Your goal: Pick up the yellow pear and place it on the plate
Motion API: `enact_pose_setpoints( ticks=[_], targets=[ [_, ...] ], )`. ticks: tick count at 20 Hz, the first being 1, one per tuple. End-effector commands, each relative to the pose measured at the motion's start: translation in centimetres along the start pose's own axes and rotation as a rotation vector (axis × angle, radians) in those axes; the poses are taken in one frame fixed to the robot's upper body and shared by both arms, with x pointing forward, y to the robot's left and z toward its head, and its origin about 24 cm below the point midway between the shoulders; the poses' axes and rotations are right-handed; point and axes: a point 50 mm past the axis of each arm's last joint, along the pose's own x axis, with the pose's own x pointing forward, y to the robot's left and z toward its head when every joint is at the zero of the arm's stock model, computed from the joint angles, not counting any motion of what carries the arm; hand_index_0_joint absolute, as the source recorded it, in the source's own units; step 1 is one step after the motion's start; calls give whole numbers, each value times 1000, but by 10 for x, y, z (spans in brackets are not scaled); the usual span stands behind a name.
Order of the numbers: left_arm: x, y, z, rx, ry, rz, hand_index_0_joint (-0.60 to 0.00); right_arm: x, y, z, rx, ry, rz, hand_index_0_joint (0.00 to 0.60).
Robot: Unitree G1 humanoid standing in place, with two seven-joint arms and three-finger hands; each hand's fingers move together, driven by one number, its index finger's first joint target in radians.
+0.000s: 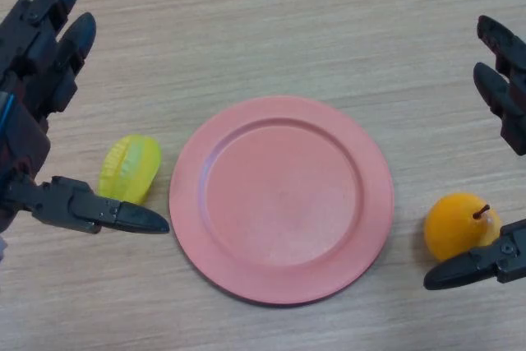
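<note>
A yellow-orange pear point(456, 223) with a dark stem lies on the wooden table, just right of the pink plate point(246, 281). The plate sits in the middle of the view with nothing on it. My right hand point(503, 80) comes in at the right edge, open; its fingers are above the pear and its thumb point(472, 266) lies just below it, not touching the fruit. My left hand point(37, 47) is open at the left edge, its thumb point(107, 211) stretched toward the plate.
A yellow-green ribbed starfruit point(130, 167) lies left of the plate, between my left hand's fingers and thumb, close above the thumb. The wooden table point(271, 22) stretches bare behind the plate.
</note>
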Motion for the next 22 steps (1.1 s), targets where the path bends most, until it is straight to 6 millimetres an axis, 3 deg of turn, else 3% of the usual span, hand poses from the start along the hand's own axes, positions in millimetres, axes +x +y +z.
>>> enact_pose_setpoints(
  ticks=[1,8,17,22],
  targets=[
    [-4,11,35,110,-178,44,0,-7,-8,26,-63,-169,-45,0],
    [-2,11,30,82,-156,66,0,-8,-12,20,-36,-139,-62,0],
    [-3,13,27,71,-158,100,0,-10,-27,-41,11,-104,-131,0],
    [-4,14,26,76,-147,118,0,-7,-27,-69,-85,-138,-192,0]
  ],
)
